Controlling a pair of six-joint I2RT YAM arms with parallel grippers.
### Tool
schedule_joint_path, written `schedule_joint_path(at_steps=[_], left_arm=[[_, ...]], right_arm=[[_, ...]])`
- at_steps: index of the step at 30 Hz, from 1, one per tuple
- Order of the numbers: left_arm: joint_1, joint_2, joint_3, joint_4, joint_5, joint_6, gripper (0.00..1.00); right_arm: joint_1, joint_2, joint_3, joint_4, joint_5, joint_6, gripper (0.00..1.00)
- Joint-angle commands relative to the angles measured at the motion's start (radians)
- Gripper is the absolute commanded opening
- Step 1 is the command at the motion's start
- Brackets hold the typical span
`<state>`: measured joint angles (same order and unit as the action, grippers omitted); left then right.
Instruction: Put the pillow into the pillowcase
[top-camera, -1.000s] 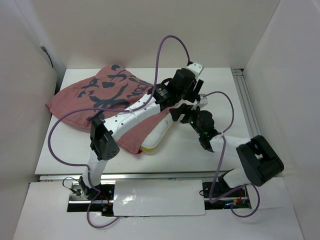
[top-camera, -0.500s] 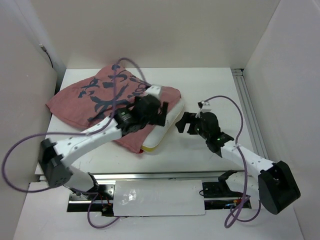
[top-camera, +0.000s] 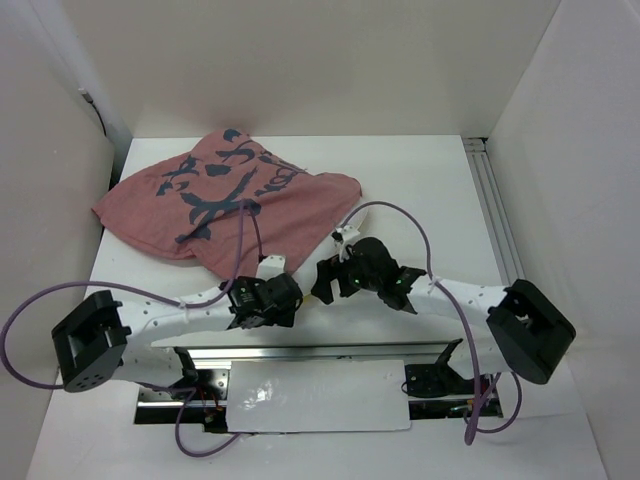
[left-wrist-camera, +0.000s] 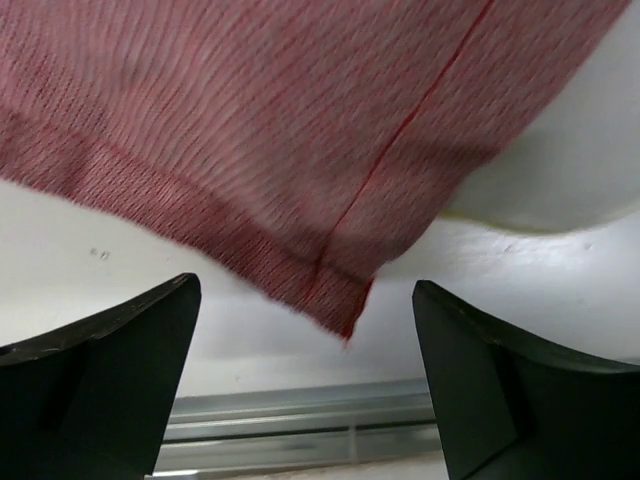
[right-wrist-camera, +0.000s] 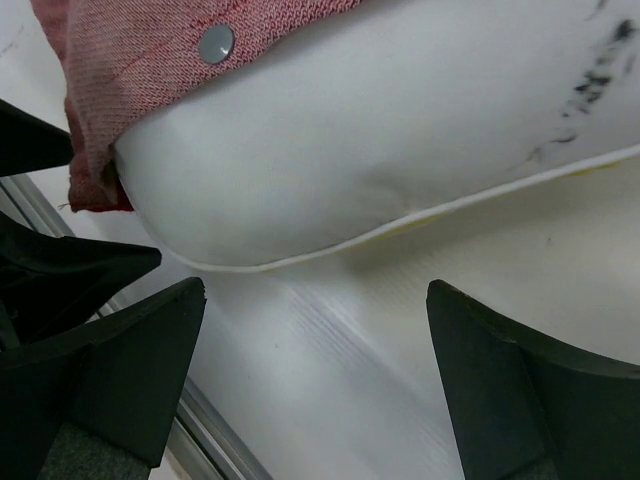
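The pillowcase lies at the back left, dark calligraphy face up. The pillow sticks out from its near right side, mostly covered by it. In the right wrist view the white pillow with its yellow piping lies just ahead of the fingers, with the pillowcase's edge and a snap button over its top. In the left wrist view the pillowcase's corner hangs between the open fingers, with the pillow to the right. My left gripper is open and empty. My right gripper is open and empty, close beside it.
White walls close in the table on the left, back and right. A metal rail runs along the near edge just behind the grippers. Purple cables loop over both arms.
Both arms have swung down from over the pillowcase and pillow to the near edge. The grippers now sit low at the pillow's near end, close together. The pillowcase still covers about as much of the pillow.
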<state>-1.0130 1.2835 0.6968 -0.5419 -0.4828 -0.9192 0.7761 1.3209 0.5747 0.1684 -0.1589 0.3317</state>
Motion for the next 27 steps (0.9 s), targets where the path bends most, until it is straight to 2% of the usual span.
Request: schedule_joint_path(at_steps=[1,6,9,11,12,13,14,15,16,17,18,21,22,23,25,27], left_arm=[[0.013,0.057,0.067,0.063,-0.071,-0.078,1.00],[0.079,0.088,0.069,0.160,-0.028,-0.034,0.97],[0.135,0.097,0.059,0.186,-0.007,-0.023,0.78],[0.166,0.097,0.059,0.186,-0.007,-0.023,0.60],[0.191,0.097,0.059,0.186,0.003,-0.023,0.20],[0.191,0.097,0.059,0.186,0.003,-0.006,0.00],[0.191,0.097,0.059,0.186,0.003,0.009,0.00],[0.177,0.080,0.070,0.186,0.012,0.025,0.00],[0.156,0.070,0.070,0.186,0.001,0.034,0.00],[0.131,0.057,0.093,0.171,0.001,0.043,0.00],[0.073,0.042,0.107,0.160,0.012,0.057,0.00],[-0.031,-0.010,0.208,0.146,0.091,0.157,0.00],[-0.117,-0.022,0.240,0.146,0.101,0.183,0.00],[-0.152,-0.032,0.301,0.134,0.101,0.224,0.00],[-0.208,-0.041,0.361,0.125,0.154,0.269,0.00],[-0.217,-0.050,0.434,0.116,0.200,0.324,0.00]], right_arm=[[0.015,0.050,0.057,0.074,0.004,-0.011,0.99],[0.026,0.124,0.071,0.124,-0.028,0.012,0.99],[0.026,0.158,0.090,0.145,-0.037,0.024,0.97],[0.026,0.192,0.099,0.189,-0.037,0.024,0.93],[0.026,0.202,0.108,0.212,-0.054,0.024,0.88],[0.026,0.227,0.108,0.236,-0.066,0.024,0.81],[0.026,0.238,0.108,0.293,-0.099,0.024,0.63],[0.017,0.265,0.117,0.325,-0.120,0.053,0.53],[0.005,0.277,0.117,0.353,-0.140,0.073,0.38],[0.005,0.287,0.132,0.418,-0.186,0.095,0.08],[0.005,0.287,0.132,0.474,-0.195,0.110,0.00],[0.014,0.287,0.142,0.635,-0.220,0.119,0.00],[0.014,0.287,0.155,0.661,-0.220,0.119,0.00],[0.014,0.264,0.168,0.710,-0.211,0.119,0.00],[0.038,0.241,0.177,0.784,-0.199,0.119,0.00],[0.038,0.203,0.157,0.900,-0.148,0.119,0.00]])
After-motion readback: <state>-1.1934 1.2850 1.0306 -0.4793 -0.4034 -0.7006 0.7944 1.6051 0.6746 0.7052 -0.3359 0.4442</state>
